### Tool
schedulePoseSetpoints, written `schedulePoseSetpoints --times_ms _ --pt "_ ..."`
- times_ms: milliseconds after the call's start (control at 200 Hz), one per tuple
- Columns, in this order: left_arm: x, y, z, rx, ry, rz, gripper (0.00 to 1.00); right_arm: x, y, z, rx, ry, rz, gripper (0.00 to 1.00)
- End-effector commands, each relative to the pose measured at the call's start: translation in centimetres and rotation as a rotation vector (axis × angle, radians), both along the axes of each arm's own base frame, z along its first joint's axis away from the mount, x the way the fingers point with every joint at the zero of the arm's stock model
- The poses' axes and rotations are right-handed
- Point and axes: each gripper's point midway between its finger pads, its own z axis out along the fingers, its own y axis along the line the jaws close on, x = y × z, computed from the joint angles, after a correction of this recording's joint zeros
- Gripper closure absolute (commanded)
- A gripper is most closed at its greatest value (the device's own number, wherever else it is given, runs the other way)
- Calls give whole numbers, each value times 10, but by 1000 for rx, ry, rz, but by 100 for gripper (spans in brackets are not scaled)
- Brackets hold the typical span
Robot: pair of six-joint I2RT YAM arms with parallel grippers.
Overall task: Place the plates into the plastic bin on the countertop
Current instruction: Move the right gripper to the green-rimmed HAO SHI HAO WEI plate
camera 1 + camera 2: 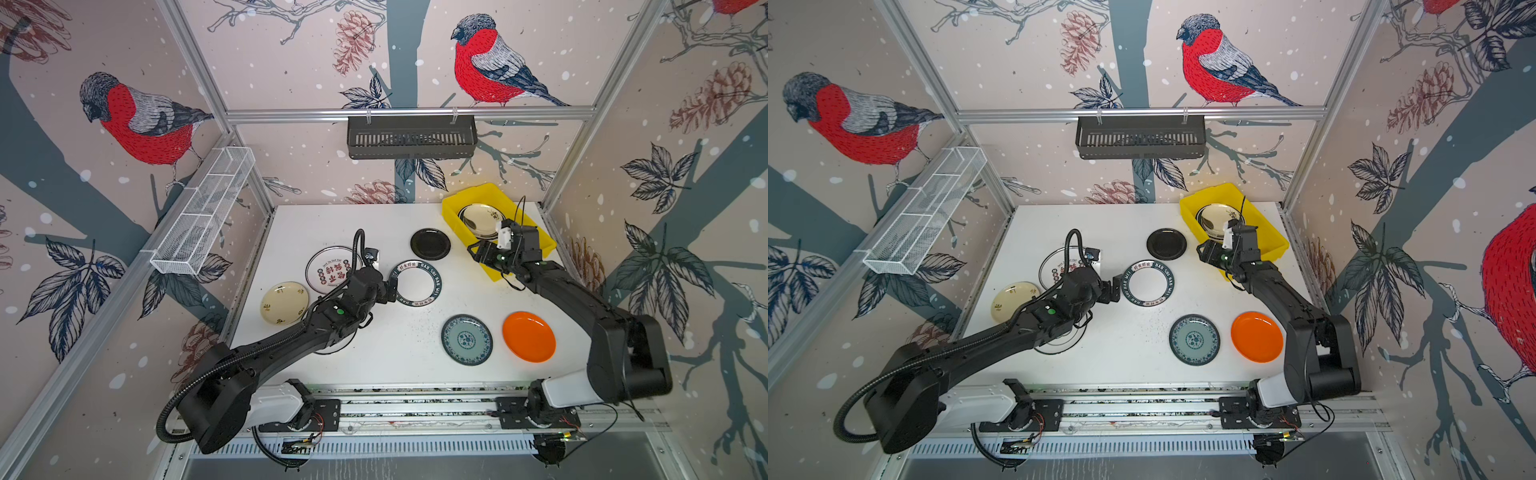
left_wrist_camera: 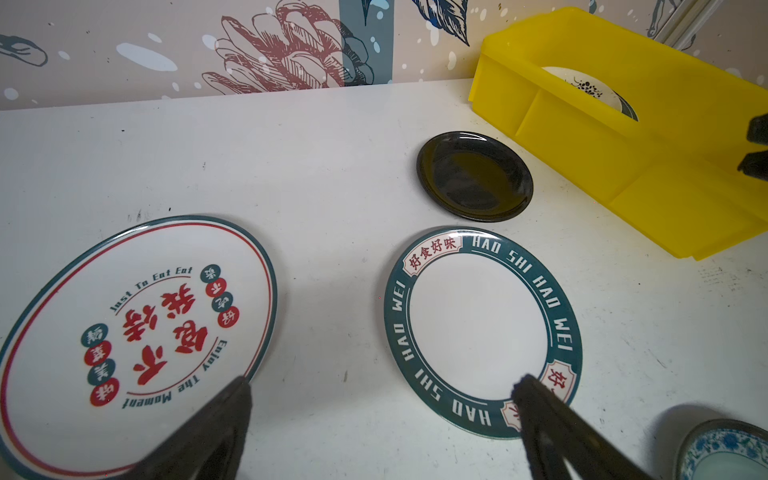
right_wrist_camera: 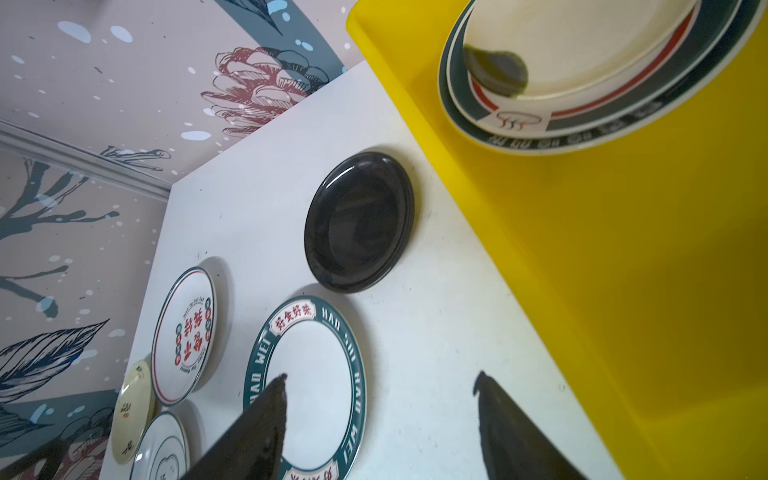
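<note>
L tool [image 2: 384, 385] spread, green-rim plate [image 2: 478, 332] just beside (bin [image 2: 582, 137] well apart).

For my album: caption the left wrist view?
Open left fingers near a green-rimmed round white plate; glossy black round plate and yellow rectangular plastic bin beyond.

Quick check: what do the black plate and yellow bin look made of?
Black plate: glossy, with sharp reflections; glazed ceramic or melamine, cannot tell which. Yellow bin: likely moulded plastic, smooth, evenly coloured, with stepped walls.
</note>
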Motion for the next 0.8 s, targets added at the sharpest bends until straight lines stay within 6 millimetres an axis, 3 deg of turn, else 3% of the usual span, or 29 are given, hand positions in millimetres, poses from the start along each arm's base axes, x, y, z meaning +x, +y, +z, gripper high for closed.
schedulePoseSetpoints --times_ms 0,150,315,450,690,795 --pt "-2 1 -2 -30 4 7 2 -32 21 0 44 3 96 31" --pt "-6 0 -14 -68 29 10 2 -70 50 -16 80 28 199 34" --pt "-11 -5 -21 -97 64 -9 2 -88 54 -50 116 80 224 38" --pt "-15 -2 -24 -105 75 -6 2 -93 51 -71 72 111 241 42" --pt "-19 7 -24 -114 66 20 2 -95 75 -90 163 147 328 55" --pt "-21 7 -24 -115 63 15 2 -90 82 -92 186 132 331 56"
